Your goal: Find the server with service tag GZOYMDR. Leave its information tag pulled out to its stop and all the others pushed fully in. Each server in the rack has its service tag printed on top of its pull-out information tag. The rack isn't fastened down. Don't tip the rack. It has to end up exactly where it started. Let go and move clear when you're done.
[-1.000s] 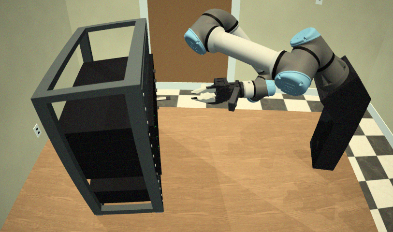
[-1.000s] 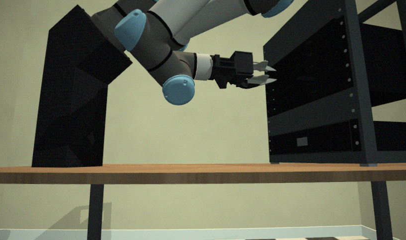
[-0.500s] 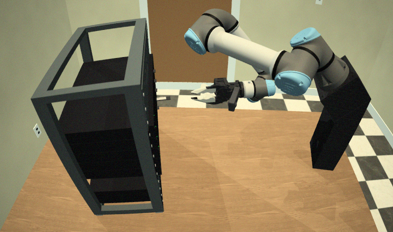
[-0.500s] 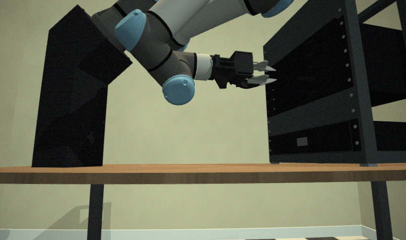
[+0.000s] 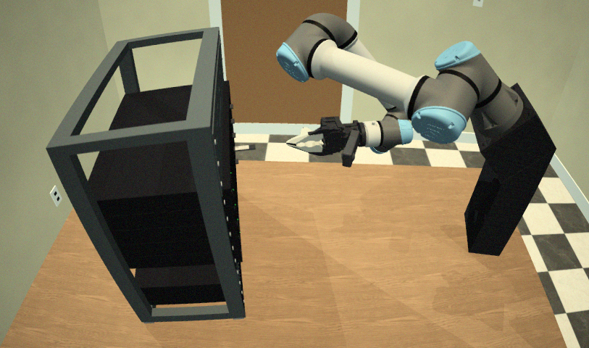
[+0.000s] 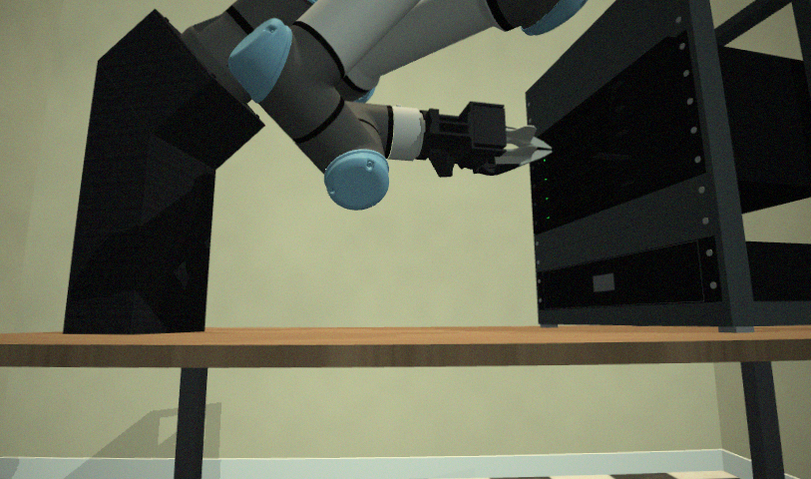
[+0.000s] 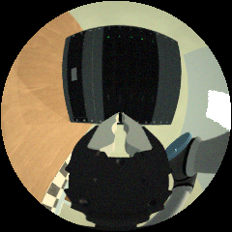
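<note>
The grey rack (image 5: 203,82) (image 6: 719,148) (image 7: 167,72) stands upright on the table, holding a stack of black servers (image 5: 153,228) (image 6: 628,136) (image 7: 130,72). One information tag (image 5: 244,147) sticks out of the rack front in the top view, pale with a dark end. Its print cannot be read, and it cannot be made out in the wrist view. My gripper (image 5: 287,143) (image 6: 550,149) (image 7: 120,113) is shut and empty, fingertips together. In the top view its tips are in front of the rack at about the tag's height, with a gap between them and the tag's end.
A separate black unit (image 6: 634,284) with a grey label (image 6: 604,282) (image 7: 73,73) sits low in the rack. The wooden table (image 5: 332,267) (image 6: 367,354) (image 7: 29,92) carries the rack and the arm's black pedestal (image 5: 500,198) (image 6: 142,208). Small dark handles (image 5: 233,135) protrude from the rack front.
</note>
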`<action>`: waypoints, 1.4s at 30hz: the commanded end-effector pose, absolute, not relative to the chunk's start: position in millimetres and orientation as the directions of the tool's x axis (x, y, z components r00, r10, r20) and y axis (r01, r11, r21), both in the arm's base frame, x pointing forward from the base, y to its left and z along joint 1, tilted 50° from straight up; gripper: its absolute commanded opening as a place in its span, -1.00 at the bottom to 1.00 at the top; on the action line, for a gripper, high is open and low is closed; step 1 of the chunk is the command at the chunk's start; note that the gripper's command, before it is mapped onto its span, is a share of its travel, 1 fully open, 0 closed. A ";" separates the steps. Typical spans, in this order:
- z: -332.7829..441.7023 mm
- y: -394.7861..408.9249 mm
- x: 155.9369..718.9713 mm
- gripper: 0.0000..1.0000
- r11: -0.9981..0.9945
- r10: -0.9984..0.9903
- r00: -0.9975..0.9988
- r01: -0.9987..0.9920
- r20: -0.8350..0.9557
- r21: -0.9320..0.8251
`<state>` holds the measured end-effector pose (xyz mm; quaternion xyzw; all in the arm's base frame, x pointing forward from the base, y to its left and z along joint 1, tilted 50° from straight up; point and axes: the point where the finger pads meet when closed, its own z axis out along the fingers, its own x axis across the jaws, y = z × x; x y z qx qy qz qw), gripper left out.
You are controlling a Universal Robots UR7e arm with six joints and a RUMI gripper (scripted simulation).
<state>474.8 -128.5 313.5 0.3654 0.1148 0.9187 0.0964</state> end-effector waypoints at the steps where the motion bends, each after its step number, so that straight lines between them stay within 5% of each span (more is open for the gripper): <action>1: 313.8 -128.5 474.6 -1.00 -0.955 0.261 -0.715 -0.094 0.649 0.282; 42: 343.8 -122.6 504.7 -1.00 -0.955 0.261 -0.715 -0.094 0.649 0.282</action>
